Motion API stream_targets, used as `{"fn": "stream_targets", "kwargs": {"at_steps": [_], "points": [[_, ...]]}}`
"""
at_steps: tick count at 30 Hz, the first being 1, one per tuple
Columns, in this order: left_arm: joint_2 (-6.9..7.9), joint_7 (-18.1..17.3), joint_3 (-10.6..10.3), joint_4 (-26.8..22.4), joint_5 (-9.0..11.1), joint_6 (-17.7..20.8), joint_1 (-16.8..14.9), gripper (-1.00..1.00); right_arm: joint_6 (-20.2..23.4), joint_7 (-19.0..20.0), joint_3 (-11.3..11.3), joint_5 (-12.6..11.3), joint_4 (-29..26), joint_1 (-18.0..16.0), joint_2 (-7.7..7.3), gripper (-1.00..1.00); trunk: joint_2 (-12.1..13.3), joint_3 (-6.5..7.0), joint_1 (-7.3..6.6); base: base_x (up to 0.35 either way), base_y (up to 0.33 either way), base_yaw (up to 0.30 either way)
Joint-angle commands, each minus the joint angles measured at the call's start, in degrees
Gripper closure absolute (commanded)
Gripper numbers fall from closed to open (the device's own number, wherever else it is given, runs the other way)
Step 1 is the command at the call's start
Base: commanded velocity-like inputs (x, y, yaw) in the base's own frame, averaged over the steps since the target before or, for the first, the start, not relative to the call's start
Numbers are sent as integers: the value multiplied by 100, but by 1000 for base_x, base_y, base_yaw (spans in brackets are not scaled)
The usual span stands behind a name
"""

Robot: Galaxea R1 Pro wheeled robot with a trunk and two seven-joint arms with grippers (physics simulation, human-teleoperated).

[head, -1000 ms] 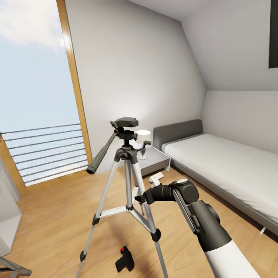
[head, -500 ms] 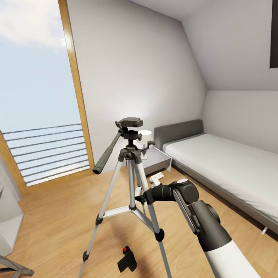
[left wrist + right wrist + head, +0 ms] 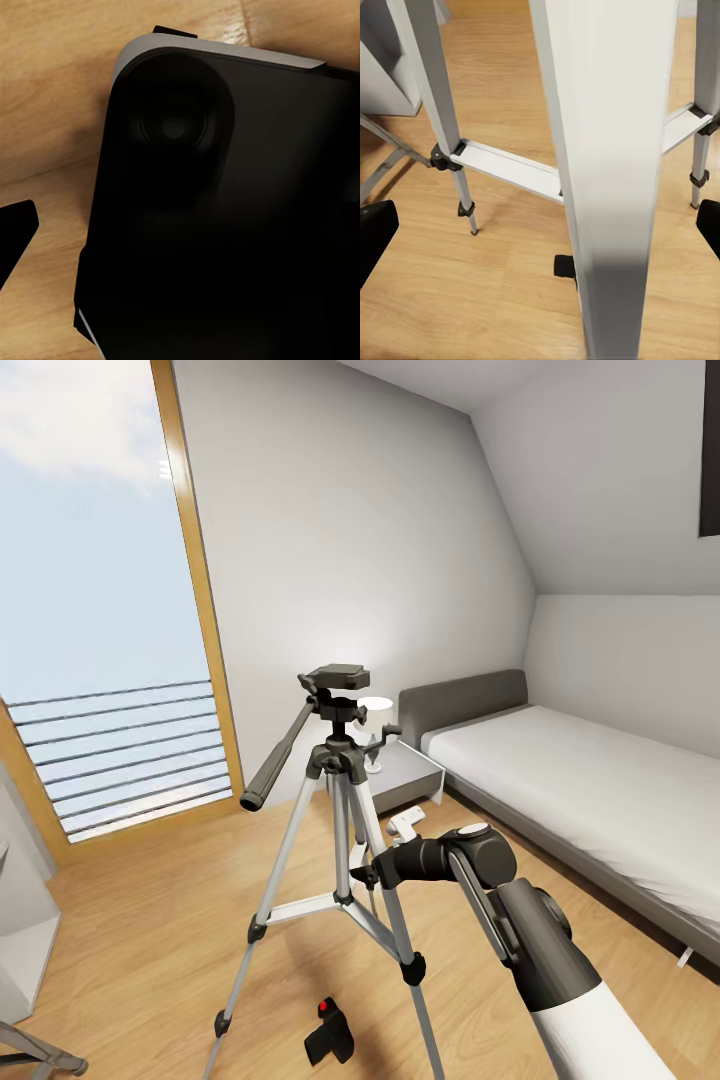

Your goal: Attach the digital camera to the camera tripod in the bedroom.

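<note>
Here, digital camera (image 3: 327, 1033) lies floorward, below right tool (image 3: 366, 876).

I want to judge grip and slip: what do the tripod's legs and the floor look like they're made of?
The tripod legs look like brushed metal, silver with a soft sheen, with matte black joints, probably plastic. The floor looks like light wood planks, with visible grain and seams and a smooth, faintly glossy finish.

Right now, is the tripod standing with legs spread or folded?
Spread: the camera tripod stands upright, legs splayed on the wood floor.

Bright daylight from window (image 3: 100, 610); soft floor shadows; left wrist view dark, murky.
</note>
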Motion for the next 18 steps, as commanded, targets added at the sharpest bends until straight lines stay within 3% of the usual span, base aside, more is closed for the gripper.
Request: {"fn": "stream_targets", "kwargs": {"at_steps": [1, 18], "points": [[-2, 5, 15, -1, 24, -13, -1, -100, 24, 25, -2, 27, -4, -4, 0, -100, -3, -6, 0, 0, 0, 0], [-5, 5, 15, -1, 24, -13, -1, -100, -21, 8, -2, 22, 15, -4, -16, -100, -3, -6, 0, 0, 0, 0]]}}
